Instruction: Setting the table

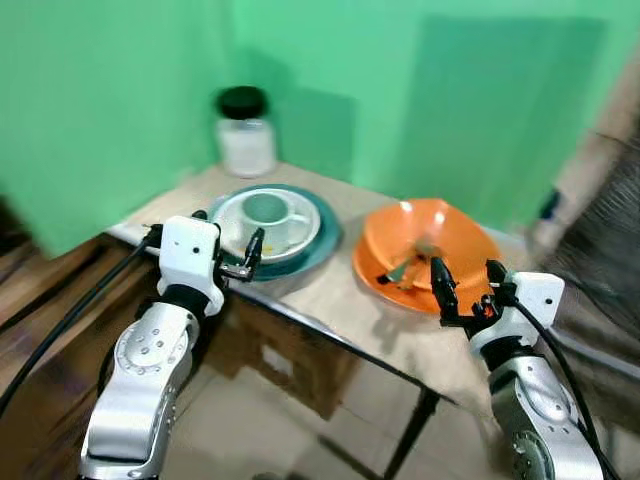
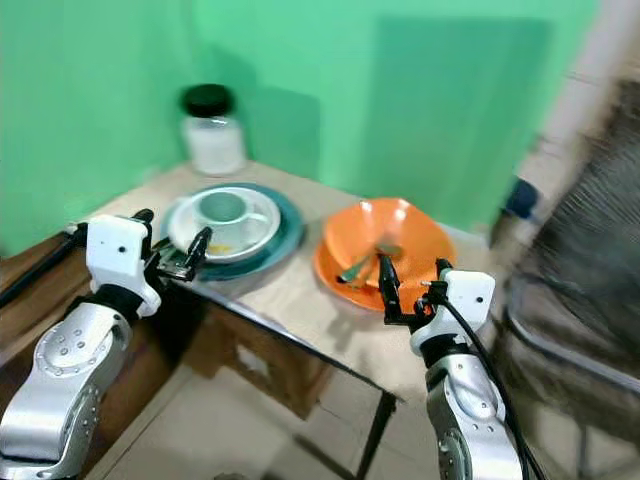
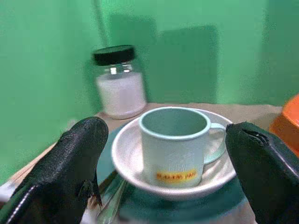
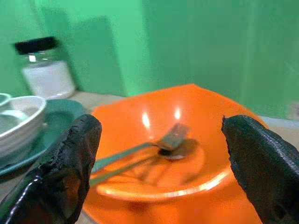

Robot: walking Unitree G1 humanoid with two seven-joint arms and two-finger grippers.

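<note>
2 hands hover at the near table (image 1: 330, 300) edge, both with fingers apart and holding nothing. The left hand (image 1: 240, 262), left of centre in the left eye view, faces the mug (image 3: 175, 145) standing in a white bowl (image 1: 300, 228) on a teal plate (image 1: 325, 250). The right hand (image 1: 466, 292), lower right, faces the orange bowl (image 1: 455, 235) with 2 utensils (image 4: 140, 156) lying inside. A jar (image 1: 245, 133) stands at the back, upper left. Judging from this, unstacking comes next: close on the mug body squarely, lift straight up clear of the bowl rim, and keep the right hand low to pinch 1 utensil handle without tipping the bowl.
</note>
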